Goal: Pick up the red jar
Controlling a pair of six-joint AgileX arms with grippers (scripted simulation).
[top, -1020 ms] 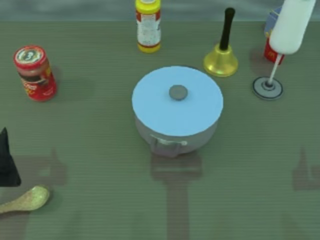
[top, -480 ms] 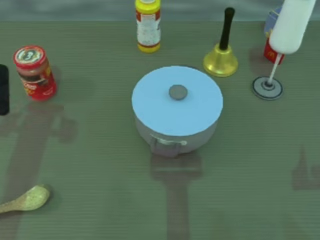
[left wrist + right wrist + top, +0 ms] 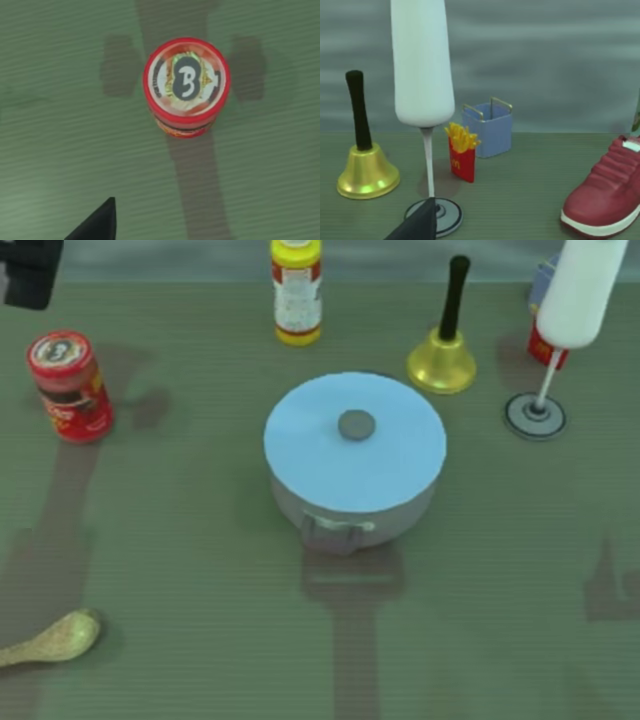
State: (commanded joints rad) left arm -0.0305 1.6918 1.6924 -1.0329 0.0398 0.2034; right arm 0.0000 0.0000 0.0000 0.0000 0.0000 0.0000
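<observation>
Green tabletop: the red jar stands upright at the far left – axis vertical, lid up; left gripper hovers above it, holding nothing – opening can't be told

jar — left of pot

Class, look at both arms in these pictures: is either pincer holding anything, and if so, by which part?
Nothing is held. The red jar stands free on the table, upright, with the left pincer above and clear of it. The right pincer is out of the top view.
</observation>
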